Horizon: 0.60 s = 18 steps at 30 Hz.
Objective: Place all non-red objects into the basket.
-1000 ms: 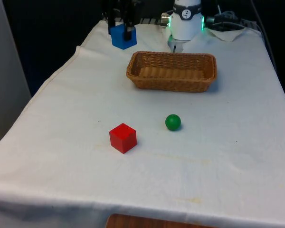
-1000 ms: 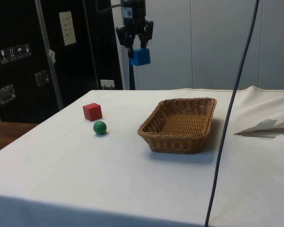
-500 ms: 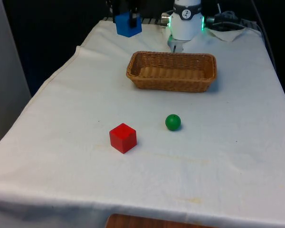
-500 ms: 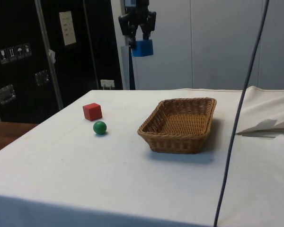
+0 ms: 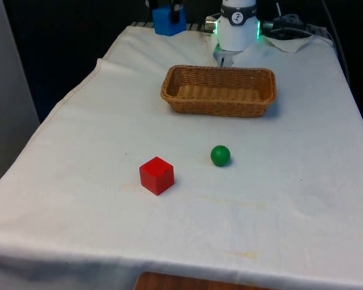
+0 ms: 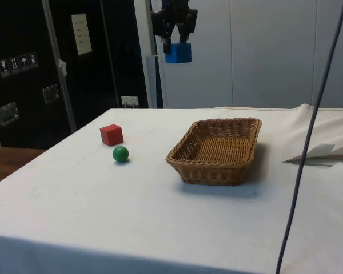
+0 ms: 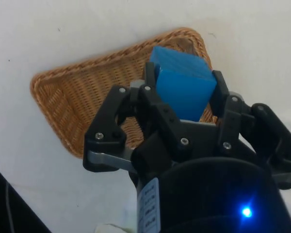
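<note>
— What are you holding?
— My gripper (image 7: pixel 184 85) is clamped on the blue cube (image 7: pixel 182 80), one finger on each side, high above the table (image 5: pixel 290 181).
— Where is the basket (image 6: pixel 217 149)?
— Below me, and in the side view the cube hangs to one side of it.
— And the others?
— The green ball (image 5: pixel 220 155) sits just beside the red cube (image 5: pixel 156 175), both on the cloth, well apart from the basket.

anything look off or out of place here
Nothing stands out. The gripper holds the blue cube high in the air, the basket sits upright and intact, and the green ball and red cube rest apart on the cloth.
</note>
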{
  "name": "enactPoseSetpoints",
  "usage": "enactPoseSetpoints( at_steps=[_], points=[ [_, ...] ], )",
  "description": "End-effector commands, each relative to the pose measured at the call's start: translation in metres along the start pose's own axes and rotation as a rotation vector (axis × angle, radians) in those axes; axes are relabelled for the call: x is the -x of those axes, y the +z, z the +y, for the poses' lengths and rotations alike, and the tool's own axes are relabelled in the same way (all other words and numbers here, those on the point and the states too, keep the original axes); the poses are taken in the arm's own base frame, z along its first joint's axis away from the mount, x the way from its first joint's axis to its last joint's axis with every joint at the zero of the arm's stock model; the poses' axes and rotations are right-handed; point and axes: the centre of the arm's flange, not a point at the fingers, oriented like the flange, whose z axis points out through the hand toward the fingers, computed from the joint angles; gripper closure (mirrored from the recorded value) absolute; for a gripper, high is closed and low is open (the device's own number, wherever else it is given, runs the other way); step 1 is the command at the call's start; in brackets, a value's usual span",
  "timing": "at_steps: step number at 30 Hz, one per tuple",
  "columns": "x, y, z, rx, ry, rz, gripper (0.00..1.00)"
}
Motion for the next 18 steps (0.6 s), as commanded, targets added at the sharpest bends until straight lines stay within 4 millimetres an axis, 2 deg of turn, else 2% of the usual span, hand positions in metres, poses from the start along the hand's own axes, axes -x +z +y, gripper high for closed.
enactPoseSetpoints(
  at_steps=[1,18],
  points=[
    [0.003,-0.002,0.001,-0.004,-0.004,0.019,0.95],
    [0.036,0.017,0.007,-0.048,-0.05,0.008,0.95]
  ],
)
